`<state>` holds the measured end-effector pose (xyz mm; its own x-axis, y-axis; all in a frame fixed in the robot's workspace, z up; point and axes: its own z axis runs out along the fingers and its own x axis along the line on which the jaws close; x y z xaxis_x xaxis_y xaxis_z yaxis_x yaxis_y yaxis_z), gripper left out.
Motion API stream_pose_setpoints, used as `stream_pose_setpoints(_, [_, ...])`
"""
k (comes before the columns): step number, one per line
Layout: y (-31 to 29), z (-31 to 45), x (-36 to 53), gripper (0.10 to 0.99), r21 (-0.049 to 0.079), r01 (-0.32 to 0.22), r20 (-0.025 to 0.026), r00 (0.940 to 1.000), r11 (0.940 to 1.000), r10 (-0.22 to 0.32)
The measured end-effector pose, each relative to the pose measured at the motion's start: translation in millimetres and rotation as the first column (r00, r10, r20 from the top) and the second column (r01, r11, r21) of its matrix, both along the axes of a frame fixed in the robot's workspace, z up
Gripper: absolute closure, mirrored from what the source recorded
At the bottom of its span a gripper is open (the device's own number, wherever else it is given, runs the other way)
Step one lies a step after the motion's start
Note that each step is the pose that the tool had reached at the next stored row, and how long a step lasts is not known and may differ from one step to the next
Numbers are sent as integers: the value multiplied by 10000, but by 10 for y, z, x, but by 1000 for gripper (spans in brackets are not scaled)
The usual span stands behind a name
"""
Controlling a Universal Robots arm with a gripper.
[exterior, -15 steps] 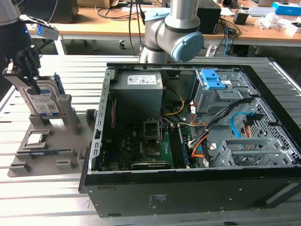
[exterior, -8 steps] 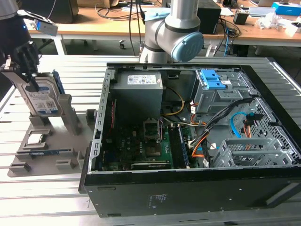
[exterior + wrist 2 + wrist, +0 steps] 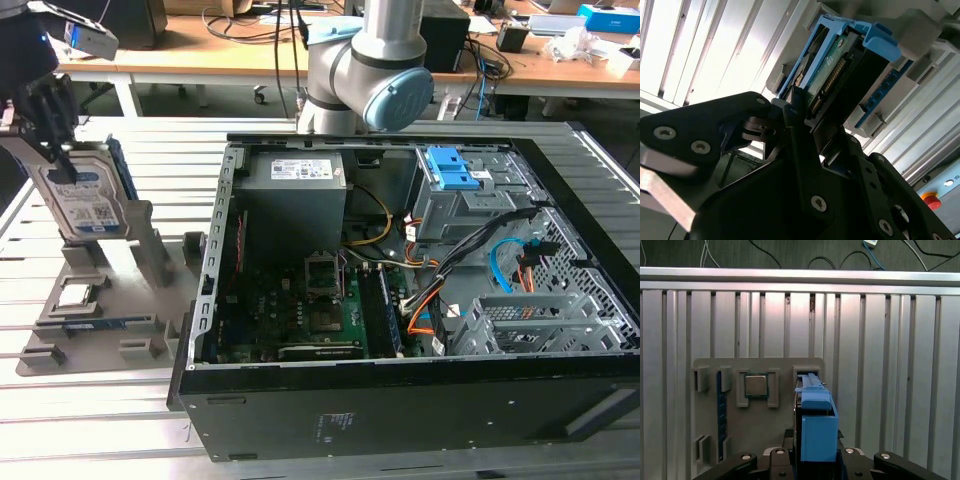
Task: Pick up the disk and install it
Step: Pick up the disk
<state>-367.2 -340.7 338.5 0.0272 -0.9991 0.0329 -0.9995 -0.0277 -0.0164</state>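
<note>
The disk [image 3: 88, 195] is a silver hard drive with a white-and-blue label and blue side rails. It stands on edge at the grey holder [image 3: 110, 300] on the exterior view's left. My gripper [image 3: 60, 160] comes down on its upper end, and its black fingers [image 3: 792, 107] press against both faces, shut on it. Both wrist views show the disk [image 3: 835, 65] [image 3: 815, 425] clamped between the fingers, blue rail outward. Its lower edge sits level with the holder's posts; I cannot tell whether it still touches them.
The open computer case [image 3: 212, 300] lies to the exterior view's right of the holder, with a grey bay and blue latch [image 3: 450, 170] and a metal cage [image 3: 530, 320] inside. A square processor chip [image 3: 755, 385] and a blue memory stick [image 3: 719, 410] rest in the holder. The arm's base [image 3: 370, 80] stands behind the case.
</note>
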Motion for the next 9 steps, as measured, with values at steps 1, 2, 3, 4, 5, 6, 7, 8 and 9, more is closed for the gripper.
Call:
stream_pose_setpoints(1, [0, 25, 0, 725, 0, 0, -1, 10000, 10000, 0])
stream_pose_setpoints(2, [0, 49, 0, 725, 0, -1, 0, 10000, 10000, 1])
stream_pose_setpoints(3, [0, 78, 0, 725, 0, 0, -1, 10000, 10000, 0])
stream_pose_setpoints(4, [1, 100, 0, 725, 0, 0, 0, 10000, 10000, 0])
stream_pose_setpoints(5, [1, 115, 0, 725, 0, 0, 0, 10000, 10000, 0])
stream_pose_setpoints(6, [1, 125, 0, 725, 0, 0, 0, 10000, 10000, 0])
stream_pose_setpoints(7, [1, 145, 0, 725, 1, 0, -1, 10000, 10000, 0])
stream_pose_setpoints(8, [1, 166, 0, 725, 2, 0, 0, 10000, 10000, 0])
stream_pose_setpoints(9, [1, 175, 0, 725, 3, 0, 0, 10000, 10000, 0])
